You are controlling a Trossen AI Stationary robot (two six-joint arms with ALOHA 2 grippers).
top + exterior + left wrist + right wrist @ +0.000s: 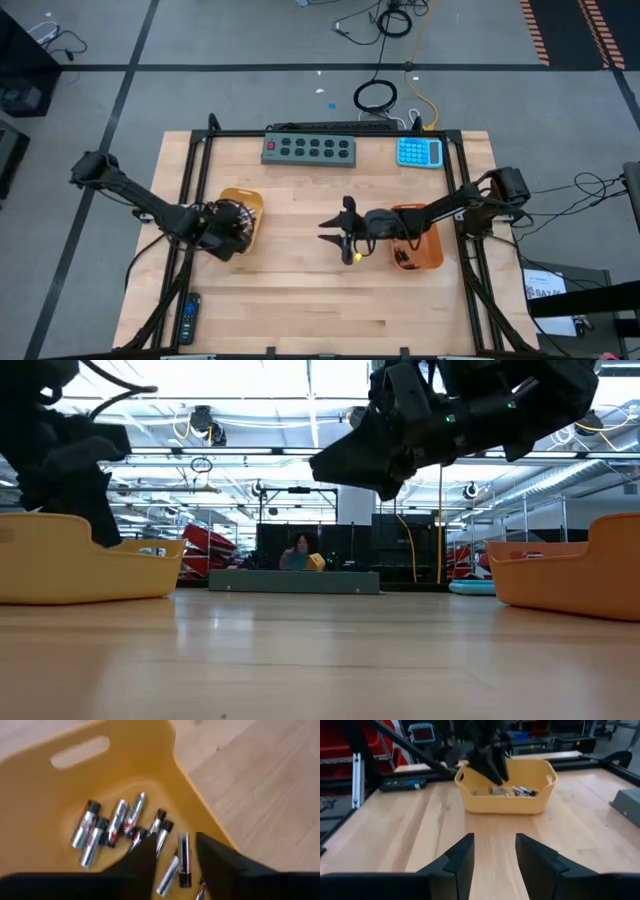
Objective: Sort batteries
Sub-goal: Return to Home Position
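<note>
While over yellow bin [125, 770], left end effector [175, 842] agape, empty; right end effector [493, 839] likewise.

On the wooden table [320, 660], a yellow bin [90, 565] is seen at the left edge and an orange bin [575, 575] at the right. The left gripper [98, 520] is held over the yellow bin, the right gripper [352, 466] at upper centre.
</note>
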